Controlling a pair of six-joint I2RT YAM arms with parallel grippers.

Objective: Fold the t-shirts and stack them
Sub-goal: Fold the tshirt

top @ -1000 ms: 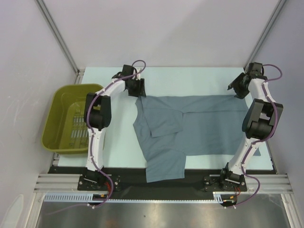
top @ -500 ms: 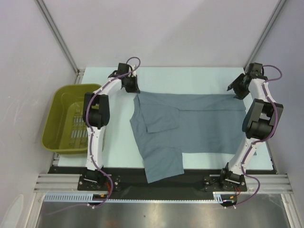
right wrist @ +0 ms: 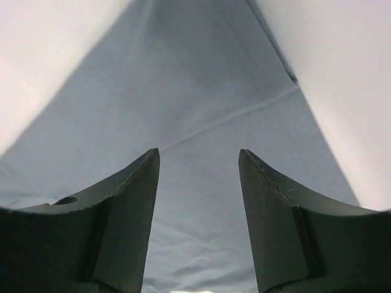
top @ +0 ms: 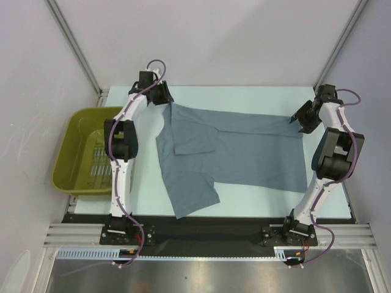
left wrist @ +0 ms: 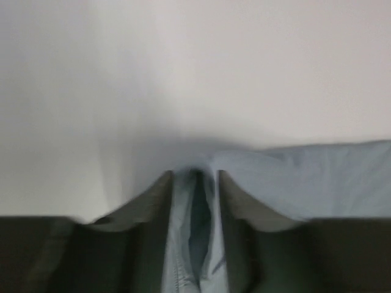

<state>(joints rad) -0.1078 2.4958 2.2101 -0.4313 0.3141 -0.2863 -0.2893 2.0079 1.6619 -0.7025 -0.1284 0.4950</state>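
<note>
Folding has barely begun, by my reading. The t-shirt (top: 244,152) lies spread flat on the surface (top: 244,97), just to the right of the olive basket (top: 73,131). One sleeve is lapped over the body, and no folded stack is in sight. The left end effector (top: 160,94) has the shirt's far corner, the one nearest the basket, between its fingers (left wrist: 153,207). The blurred wrist view leaves it unclear whether they clamp the cloth. The right end effector (top: 303,119), at the corner farthest from the basket, hovers over the cloth with jaws apart.

Top view: fixed, high behind the robot, looking down on the whole counter (top: 244,97). Wrist views: very close, past own jaws, onto t-shirt (top: 244,152) far corners, shared with top.
</note>
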